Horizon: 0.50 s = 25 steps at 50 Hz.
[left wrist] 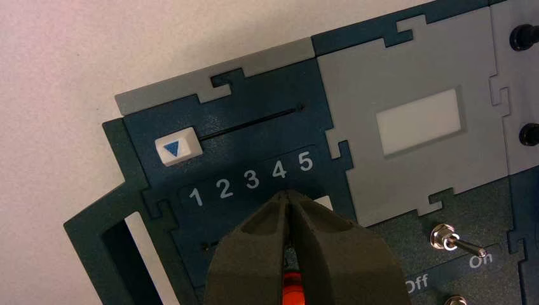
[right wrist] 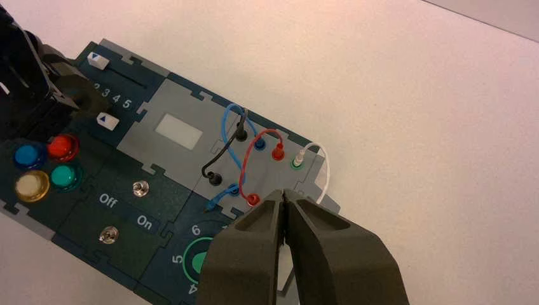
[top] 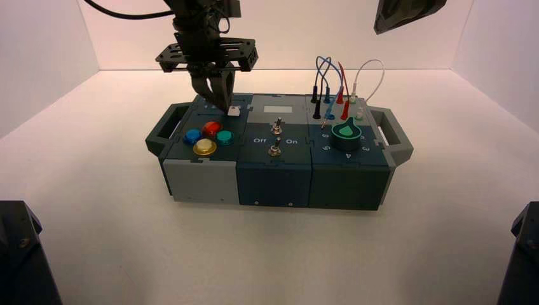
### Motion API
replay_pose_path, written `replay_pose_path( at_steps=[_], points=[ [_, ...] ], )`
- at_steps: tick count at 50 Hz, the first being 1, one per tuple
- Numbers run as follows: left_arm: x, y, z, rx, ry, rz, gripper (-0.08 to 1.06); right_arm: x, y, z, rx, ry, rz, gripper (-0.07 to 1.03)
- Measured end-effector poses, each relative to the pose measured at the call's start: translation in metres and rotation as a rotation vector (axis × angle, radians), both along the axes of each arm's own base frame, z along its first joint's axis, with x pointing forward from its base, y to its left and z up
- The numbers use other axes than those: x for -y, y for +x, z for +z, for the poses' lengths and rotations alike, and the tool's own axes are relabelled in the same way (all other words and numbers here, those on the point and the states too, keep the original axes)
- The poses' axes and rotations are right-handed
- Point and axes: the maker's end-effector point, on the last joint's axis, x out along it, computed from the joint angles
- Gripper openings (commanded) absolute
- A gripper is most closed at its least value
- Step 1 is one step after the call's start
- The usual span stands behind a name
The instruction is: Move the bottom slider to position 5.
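Observation:
The bottom slider (left wrist: 325, 203) is a small white knob. Only one corner of it shows past my fingers in the left wrist view, just below the printed 5 (left wrist: 306, 161) that ends the row 1 2 3 4 5. My left gripper (left wrist: 287, 194) is shut with nothing in it, its tips right beside the knob on the side towards the lower numbers. From above, the left gripper (top: 223, 105) points down at the box's back left, next to the slider (top: 234, 111). The right wrist view shows this slider (right wrist: 108, 120) near the 5 (right wrist: 127, 103). My right gripper (right wrist: 283, 192) is shut and hangs high above the wires.
The twin white knob (left wrist: 178, 147) with a blue triangle sits at the 1 end of its own track. Coloured round buttons (top: 205, 136) lie in front of the sliders. Two toggle switches (top: 275, 136), the green dial (top: 346, 135) and looped wires (top: 334, 89) fill the box's middle and right.

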Motion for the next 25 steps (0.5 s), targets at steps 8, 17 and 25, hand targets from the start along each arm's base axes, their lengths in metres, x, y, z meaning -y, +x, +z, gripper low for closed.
replay_pose_path(
  at_steps=[8,17,25],
  points=[
    [0.0029,-0.0009,-0.0003,-0.003,-0.004,-0.001,-0.03,0.0000,0.0000,0.0000,0.000,0.000,0.000,-0.02],
    [0.0045,-0.0015,-0.0007,-0.008,-0.007,0.000,-0.03,0.0000,0.0000,0.0000,0.000,0.000,0.000,-0.02],
    [0.0060,-0.0016,-0.0013,-0.011,-0.006,-0.002,-0.03,0.0000,0.0000,-0.0004,-0.001,-0.001,0.000,-0.02]
  ],
)
